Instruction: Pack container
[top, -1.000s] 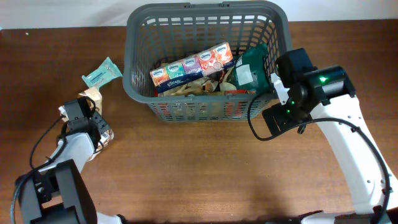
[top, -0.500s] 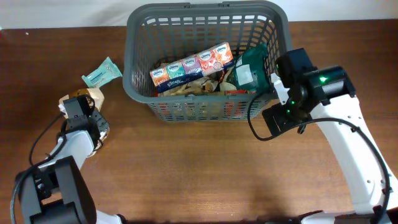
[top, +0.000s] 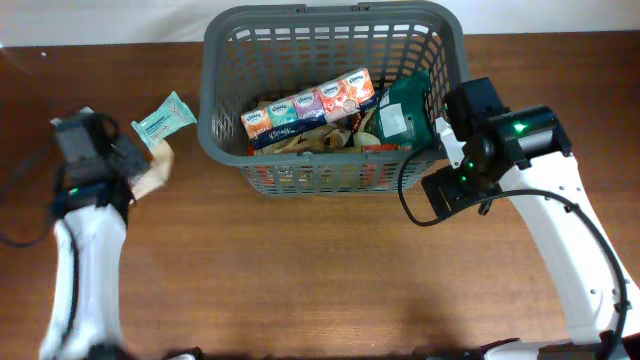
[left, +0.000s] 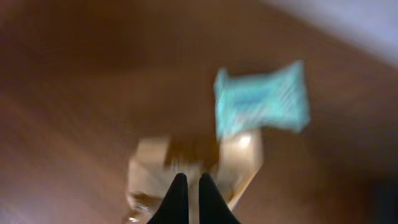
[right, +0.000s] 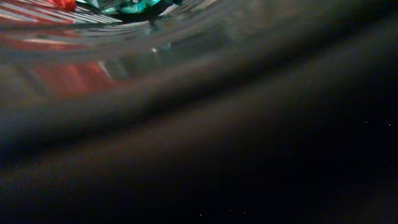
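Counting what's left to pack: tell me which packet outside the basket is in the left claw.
The tan packet, pinched in the left claw, which is nearly shut on it. The pale teal packet lies free on the table beside it.

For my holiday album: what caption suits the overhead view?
Left gripper at a tan packet beside a teal one; the grey basket holds groceries.

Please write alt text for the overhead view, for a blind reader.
A dark grey basket of grocery packets stands on a wooden table. The left arm holds a tan packet beside a light blue packet; the right arm is at the basket's right wall.
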